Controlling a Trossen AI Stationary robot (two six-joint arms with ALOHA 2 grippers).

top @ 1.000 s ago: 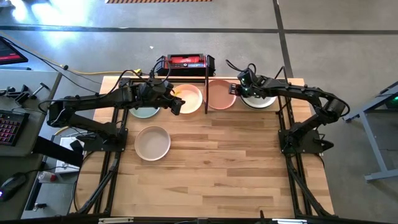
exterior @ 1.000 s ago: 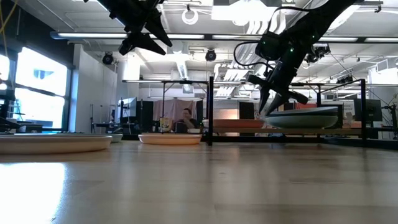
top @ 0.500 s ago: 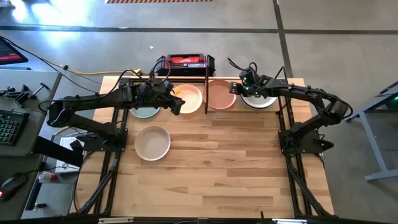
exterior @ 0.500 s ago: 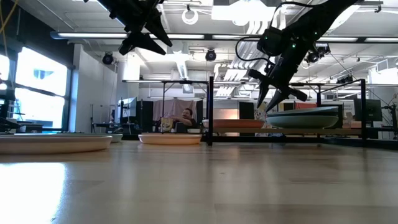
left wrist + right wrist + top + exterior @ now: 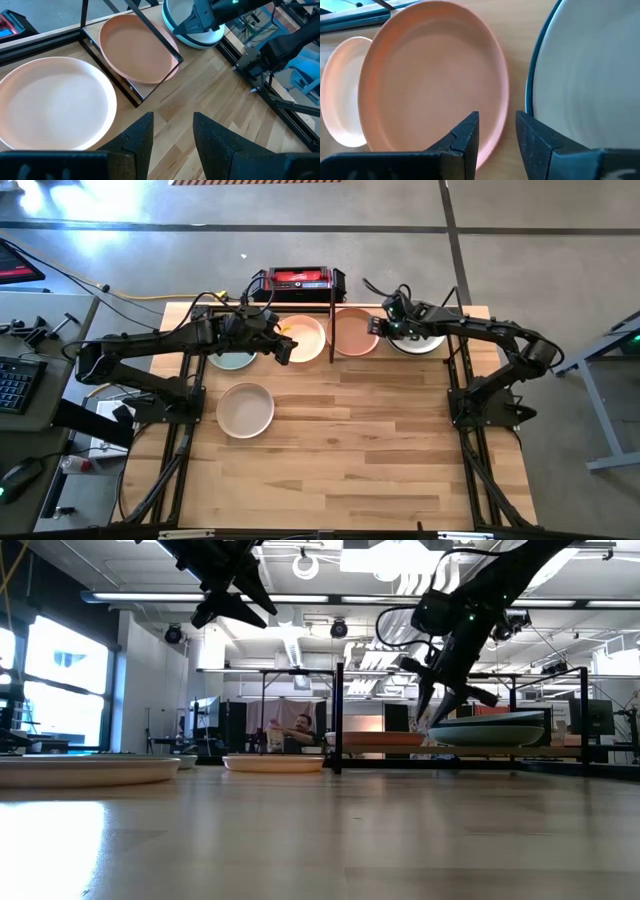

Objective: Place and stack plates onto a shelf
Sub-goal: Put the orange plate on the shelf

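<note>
The shelf point(image 5: 332, 310) runs along the table's far edge. Left of it, on the table, lie a pale green plate point(image 5: 233, 361) and a cream plate point(image 5: 302, 337); on it sit a terracotta plate point(image 5: 355, 331) just past the divider, and a pale, dark-rimmed plate stack point(image 5: 420, 340). A beige plate point(image 5: 245, 409) lies on the table nearer the front. My right gripper point(image 5: 495, 135) is open, low at the stack's left rim point(image 5: 432, 724), one finger over the pale plate point(image 5: 590, 75) and one toward the terracotta plate point(image 5: 435, 75). My left gripper point(image 5: 172, 135) hovers open, high over the cream plate's near left edge. My right gripper comes slanting down at the pale stack's left rim point(image 5: 532, 95) with its open fingers on either side of that rim. I cannot tell whether a finger touches the plate.
A red-and-black box point(image 5: 298, 280) stands behind the cream plate. The shelf's black upright divider point(image 5: 339, 720) stands between the cream and terracotta plates. The near part of the wooden table point(image 5: 360, 460) is bare wood. A person sits far off in the room point(image 5: 297, 730).
My right gripper has bobbed slightly up and back down beside the stack's left rim, staying open. The plates and my left arm have kept still.
</note>
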